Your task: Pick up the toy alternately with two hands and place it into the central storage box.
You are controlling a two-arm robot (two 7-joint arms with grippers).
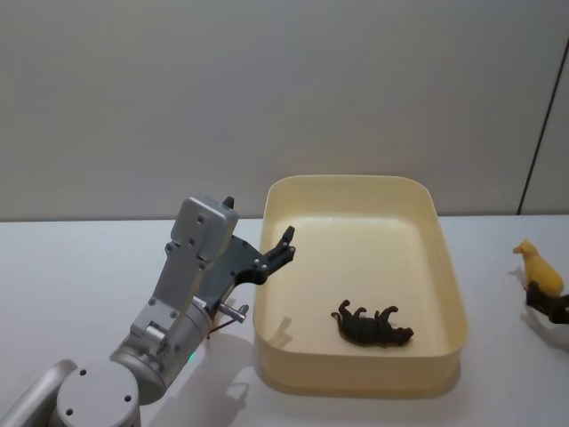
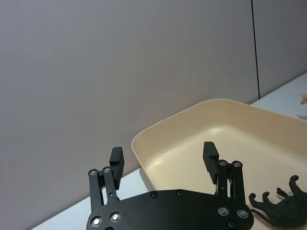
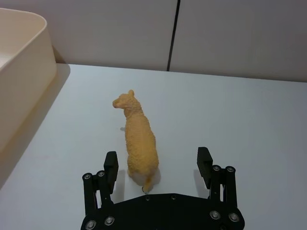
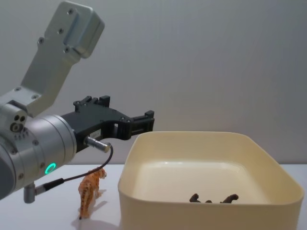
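One cream storage box (image 1: 449, 267), dark toy animal (image 1: 372, 326) lying inside

This looks like a robotics lab or test bench. A plain white table (image 1: 89, 267) fills the lower half of the head view, backed by a bare grey panel wall (image 1: 267, 89) with a dark vertical seam (image 1: 544, 124) at the upper right. At the chest view's lower left sits a silver robot arm (image 4: 38, 148) with a green ring light (image 4: 50, 168). The props are a cream-yellow tub (image 1: 356, 374) and plastic toy animals, such as the orange tiger (image 4: 91, 189).
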